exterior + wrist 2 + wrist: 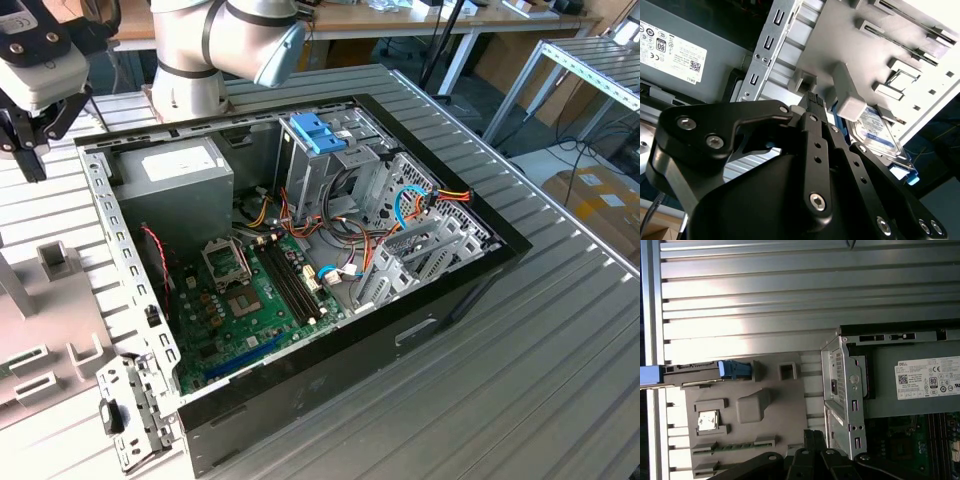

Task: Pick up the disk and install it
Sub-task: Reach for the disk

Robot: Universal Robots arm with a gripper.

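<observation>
Alignment comes first, I reckon: my black pincer (812,98), closed on nothing, should open squarely across the blue-railed silvery rectangular disk (878,128) on its grey holder (785,420).

Robotics lab: workbenches (400,20), opened computer case (400,330)

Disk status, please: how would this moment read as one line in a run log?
disk: standing in grey tray, not held | hand: over tray, clear of disk | computer case: open
</observation>
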